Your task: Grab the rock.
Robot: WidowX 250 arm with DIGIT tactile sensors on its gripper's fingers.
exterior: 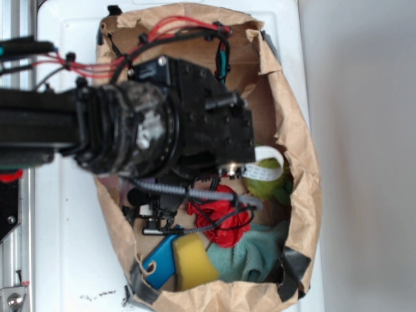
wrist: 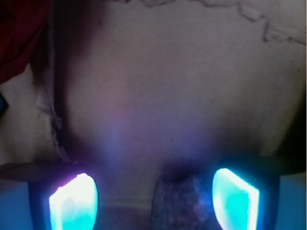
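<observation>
Hand [wrist: 154, 201] spread wide around the rock [wrist: 182, 203], inside the paper bag [exterior: 305, 182] with a yellow sponge [exterior: 193, 260].

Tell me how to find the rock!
Look in the wrist view between the end effector's two glowing fingertips. Low down, nearer the right one, sits the rock on pale paper. It is a dark, bumpy, speckled lump, not smooth or bright.

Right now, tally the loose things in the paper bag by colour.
Red: 1, fabric flower
Yellow: 1, sponge block
Blue: 1, flat piece
Green: 2, frog plush and teal cloth
Grey-brown: 1, rock, between the tool's fingers
Total: 6
</observation>
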